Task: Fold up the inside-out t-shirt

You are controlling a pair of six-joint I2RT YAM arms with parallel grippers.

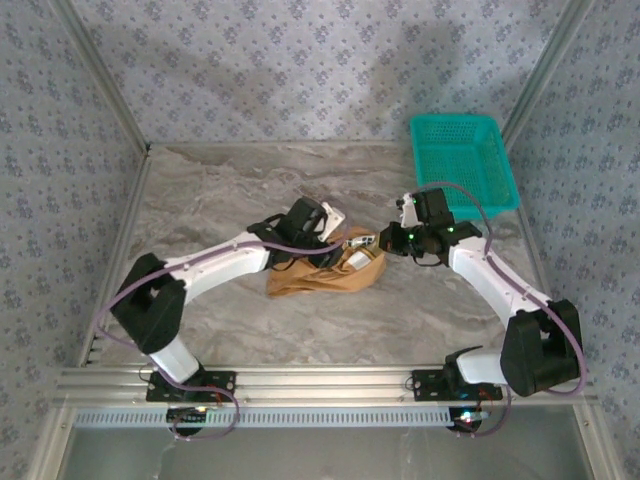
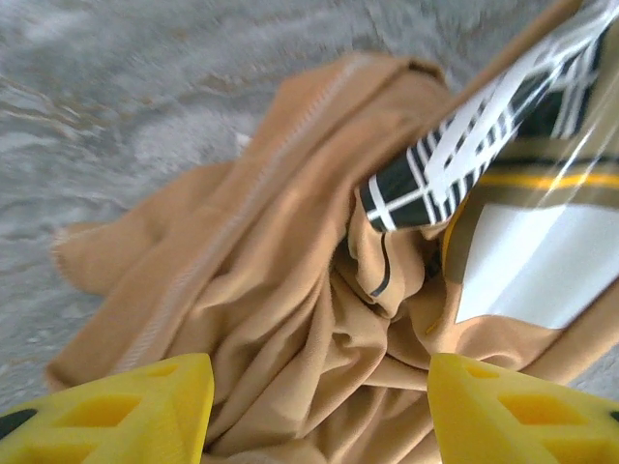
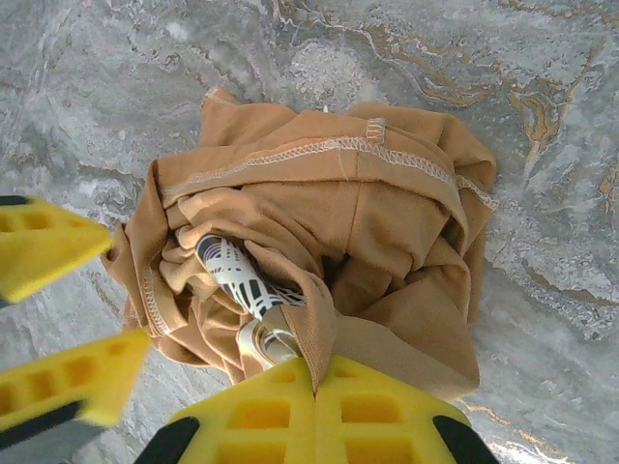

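The inside-out t-shirt (image 1: pixel 322 276) lies crumpled in a caramel heap at the middle of the marble table, with a white-and-dark printed patch (image 2: pixel 484 126) showing among the folds. My right gripper (image 3: pixel 316 365) is shut on a fold of the t-shirt (image 3: pixel 387 222) at its near edge, and cloth runs up from between the closed pads. In the top view the right gripper (image 1: pixel 386 241) sits at the heap's right end. My left gripper (image 2: pixel 319 416) is open and hovers just over the t-shirt (image 2: pixel 271 290), its yellow fingers (image 2: pixel 126 411) spread either side of bunched cloth. From above, the left gripper (image 1: pixel 333 226) is over the heap's middle.
A teal plastic basket (image 1: pixel 462 160) stands at the back right corner of the table (image 1: pixel 220 190). Patterned walls and metal frame rails close in the table on three sides. Bare marble surrounds the heap to the left, front and back.
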